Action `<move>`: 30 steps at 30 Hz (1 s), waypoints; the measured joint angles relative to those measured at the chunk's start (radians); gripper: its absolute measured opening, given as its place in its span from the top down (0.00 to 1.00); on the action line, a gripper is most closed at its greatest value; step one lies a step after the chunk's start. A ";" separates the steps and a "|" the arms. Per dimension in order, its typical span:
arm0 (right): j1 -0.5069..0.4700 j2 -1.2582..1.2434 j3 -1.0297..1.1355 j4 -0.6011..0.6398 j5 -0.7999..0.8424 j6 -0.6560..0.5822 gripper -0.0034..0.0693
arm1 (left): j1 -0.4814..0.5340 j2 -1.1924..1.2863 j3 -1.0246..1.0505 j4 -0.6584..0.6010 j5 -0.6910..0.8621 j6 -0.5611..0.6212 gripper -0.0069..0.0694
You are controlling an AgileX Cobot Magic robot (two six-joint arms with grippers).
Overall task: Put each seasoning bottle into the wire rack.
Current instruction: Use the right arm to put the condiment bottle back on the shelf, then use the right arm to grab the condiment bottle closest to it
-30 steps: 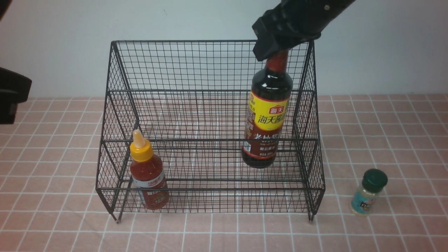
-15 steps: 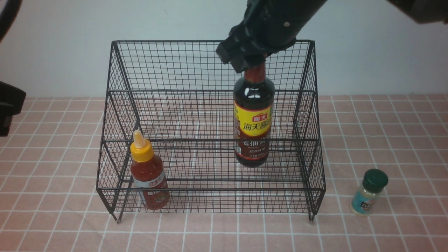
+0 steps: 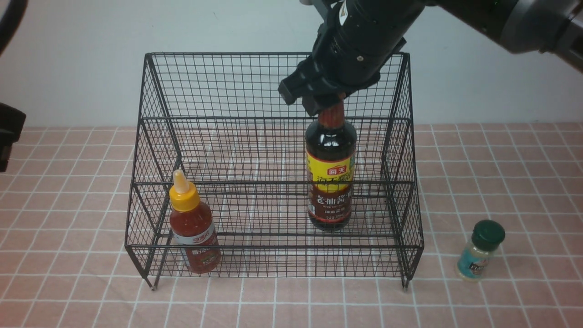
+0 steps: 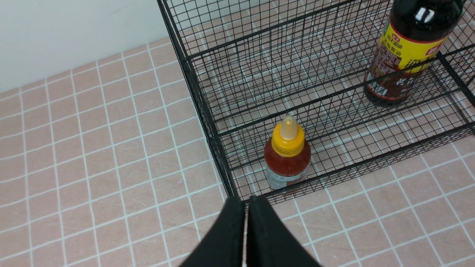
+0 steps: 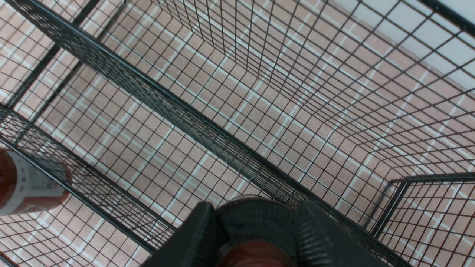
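Seasoning bottles (image 3: 193, 232): two inside wire rack (image 3: 227, 91), one outside; right gripper (image 3: 319, 101) clamps soy-sauce bottle (image 3: 330, 182).

Wire rack (image 3: 255, 183) in all three views

Right arm reaching in from above
Right gripper (image 3: 319, 99) clamped on the soy-sauce bottle (image 3: 330, 182) cap; left gripper (image 4: 245, 215) fingers pressed together.

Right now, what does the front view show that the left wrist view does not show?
Only the front view: the green-capped shaker standing on the table to the right of the rack, and the right claw gripping the soy sauce bottle by its cap. The left wrist view, and in part the front view's left edge: the left claw, closed and empty, near the rack's corner. Both: the rack, the red sauce bottle and the soy sauce bottle inside it.
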 joint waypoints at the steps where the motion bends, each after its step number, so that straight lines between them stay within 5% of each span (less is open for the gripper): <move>1: 0.000 0.001 0.000 -0.003 0.000 0.000 0.58 | 0.000 0.000 0.000 0.000 0.000 0.000 0.92; 8: 0.001 0.003 -0.001 -0.029 -0.015 0.011 0.55 | 0.000 0.000 0.000 0.000 -0.001 0.000 0.92; 17: 0.001 -0.011 -0.011 -0.045 -0.028 0.025 0.31 | 0.000 0.000 0.000 0.000 -0.001 0.001 0.92; 30: -0.016 -0.320 -0.011 -0.212 -0.027 0.051 0.29 | 0.000 0.000 0.000 0.000 -0.007 0.001 0.92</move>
